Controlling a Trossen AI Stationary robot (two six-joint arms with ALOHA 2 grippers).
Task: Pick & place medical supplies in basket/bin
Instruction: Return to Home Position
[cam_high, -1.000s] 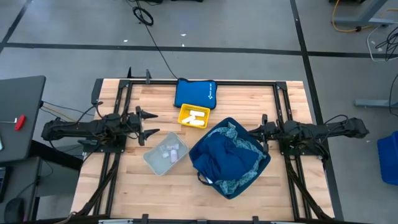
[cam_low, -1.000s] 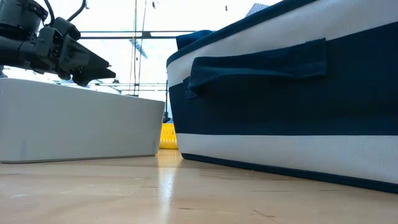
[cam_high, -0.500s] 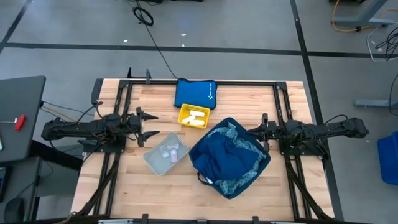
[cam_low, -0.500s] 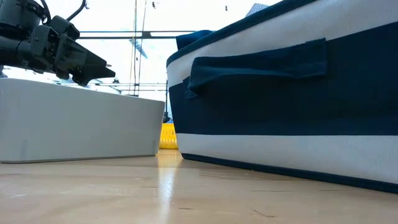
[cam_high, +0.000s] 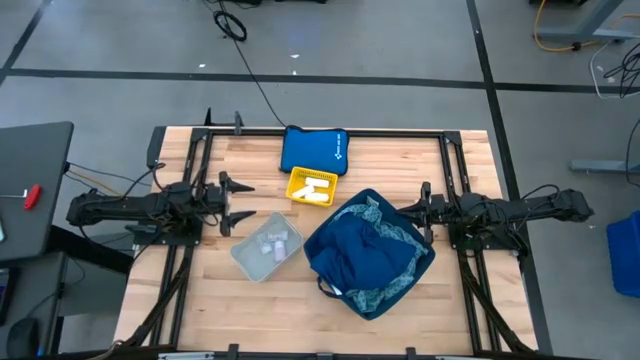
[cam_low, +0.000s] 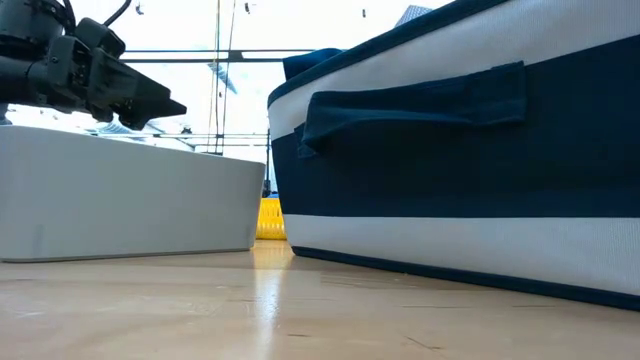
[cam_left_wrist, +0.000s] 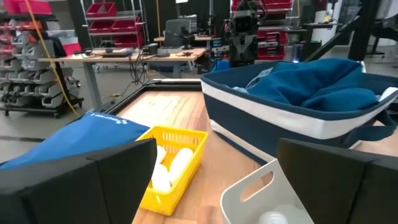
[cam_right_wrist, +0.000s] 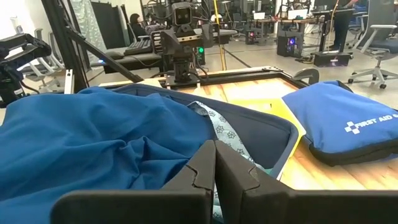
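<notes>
A dark-blue cloth (cam_high: 362, 255) and a patterned light-blue cloth (cam_high: 385, 228) lie in the blue fabric basket (cam_high: 420, 270) at the table's middle right. White rolls (cam_high: 314, 187) lie in a small yellow basket (cam_high: 298, 190). Small clear vials (cam_high: 272, 243) sit in a white bin (cam_high: 247, 259). My left gripper (cam_high: 245, 200) hovers open at the left, just beyond the white bin's far-left corner, pointing level toward the baskets. My right gripper (cam_high: 413, 212) is shut and points level at the blue basket's right corner. In the right wrist view its shut fingers (cam_right_wrist: 216, 168) stand before the dark-blue cloth (cam_right_wrist: 106, 143).
A flat blue first-aid pouch (cam_high: 313, 150) lies at the far edge behind the yellow basket. Black frame rails (cam_high: 200, 270) run along the table's left, right and far sides. Bare wood (cam_high: 290, 310) lies along the near edge.
My left gripper has barely moved and stays open. Nothing else has moved.
</notes>
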